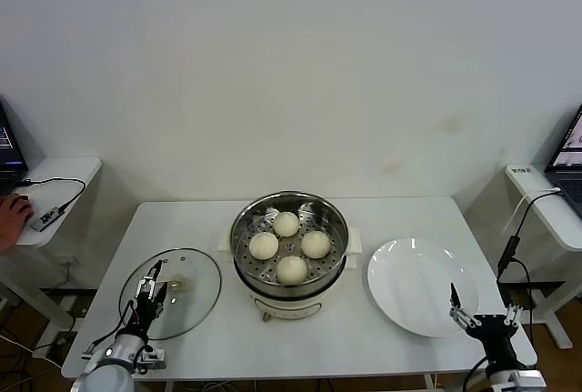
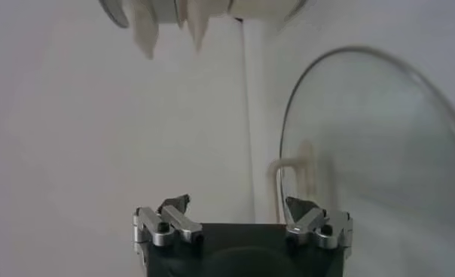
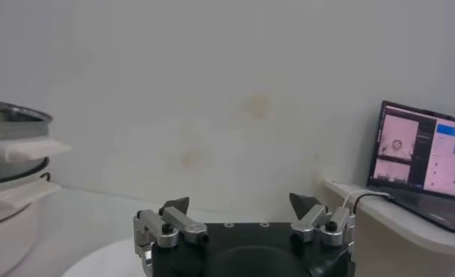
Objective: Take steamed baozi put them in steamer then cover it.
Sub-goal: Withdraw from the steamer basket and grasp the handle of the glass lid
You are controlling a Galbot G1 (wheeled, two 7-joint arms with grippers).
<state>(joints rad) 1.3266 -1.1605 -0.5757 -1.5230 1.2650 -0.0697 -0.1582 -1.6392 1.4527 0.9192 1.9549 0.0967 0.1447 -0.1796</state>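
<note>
The left gripper [image 1: 150, 290] is hanging at the near left edge of the table [image 1: 182, 215], its jaws standing wide apart and holding nothing. The cover [image 1: 186, 292] is lying flat on the table below those jaws, its glass under the fingertips and its cream handle [image 1: 178, 285] just beyond them; I cannot tell whether the fingers are touching the glass. The right gripper [image 1: 464, 308] is hovering at the near right edge, jaws likewise spread wide and empty, with the white plate [image 1: 418, 283] lying just ahead of its fingertips and toward the left gripper. Farther out, between the two grippers and beyond both, the steamer [image 1: 289, 251] is sitting uncovered at the table's middle. Four steamed baozi [image 1: 291, 269] are resting inside on its perforated tray, close together in a diamond.
</note>
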